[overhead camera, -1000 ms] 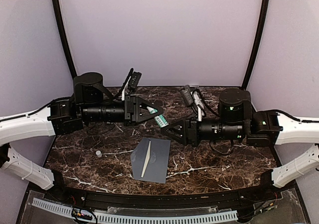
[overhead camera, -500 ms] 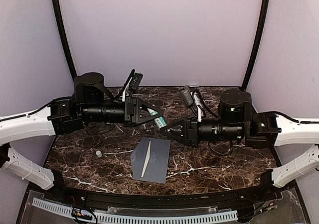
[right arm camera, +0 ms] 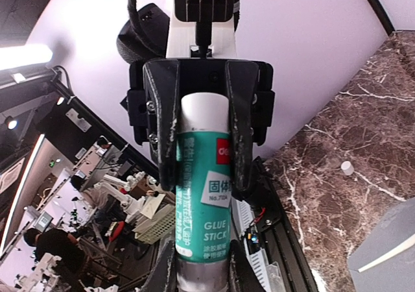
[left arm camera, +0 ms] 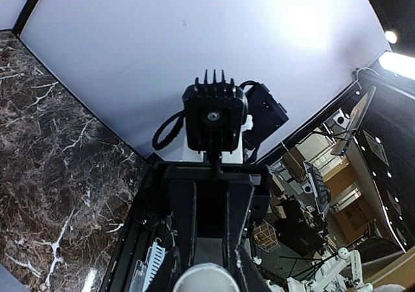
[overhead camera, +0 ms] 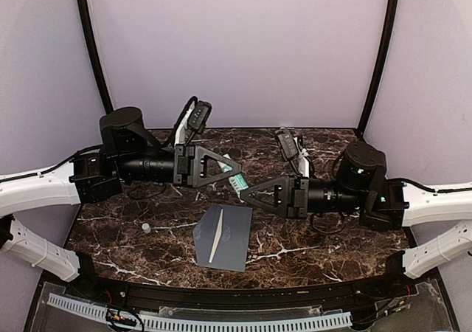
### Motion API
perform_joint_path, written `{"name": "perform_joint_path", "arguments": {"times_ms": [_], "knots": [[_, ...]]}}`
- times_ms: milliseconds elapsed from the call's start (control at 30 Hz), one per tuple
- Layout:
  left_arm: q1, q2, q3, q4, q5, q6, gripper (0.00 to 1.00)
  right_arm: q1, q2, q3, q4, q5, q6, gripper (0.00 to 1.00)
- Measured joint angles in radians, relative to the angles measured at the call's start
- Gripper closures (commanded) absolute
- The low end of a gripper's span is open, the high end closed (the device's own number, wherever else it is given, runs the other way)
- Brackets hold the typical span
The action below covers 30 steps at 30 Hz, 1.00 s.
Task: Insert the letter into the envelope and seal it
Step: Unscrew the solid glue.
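While both grippers clamp one glue stick in mid-air, envelope lies flat below

As the two arms meet tip to tip above the table (overhead camera: 332, 247), the right gripper is closed on a teal-labelled glue stick (right arm camera: 203, 175). The right wrist view shows its two fingers (right arm camera: 163, 130) pressed on either side of the tube. Facing it from the opposite end, the left gripper has its own fingers tight against the white near end of the same stick, seen at the bottom of its wrist view, so it is gripping too. Stick is off the table, roughly level, between the two tips.

Grey-blue envelope (overhead camera: 225, 237) lies flat on the marble near the front edge, below and just in front of the meeting grippers, touched by neither. Of the letter (overhead camera: 216, 242) only a thin cream strip shows, running diagonally across the envelope. The rest is hidden, and I cannot tell how far in it sits. Small white cap (overhead camera: 146, 228) sits on the table well left of the envelope.
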Motion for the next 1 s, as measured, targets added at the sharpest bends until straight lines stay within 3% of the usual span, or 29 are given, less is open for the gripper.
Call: {"name": "perform_joint_path", "arguments": {"times_ms": [300, 533, 600, 833, 1000], "knots": [[-0.002, -0.019, -0.029, 0.074, 0.024, 0.022, 1.0, -0.02, 0.0, -0.035, 0.125, -0.082, 0.084, 0.82], [0.005, -0.055, -0.035, 0.017, -0.098, -0.008, 1.0, -0.027, -0.018, -0.022, -0.004, -0.014, 0.024, 0.46], [0.014, -0.081, -0.035, -0.013, -0.146, -0.027, 1.0, -0.028, -0.029, -0.017, -0.067, 0.011, -0.004, 0.4], [0.034, -0.093, -0.033, -0.098, -0.207, -0.089, 1.0, -0.013, -0.042, 0.06, -0.284, 0.101, -0.126, 0.35], [0.034, -0.055, -0.032, -0.132, -0.196, -0.111, 1.0, 0.029, -0.003, 0.157, -0.396, 0.19, -0.21, 0.38]]}}
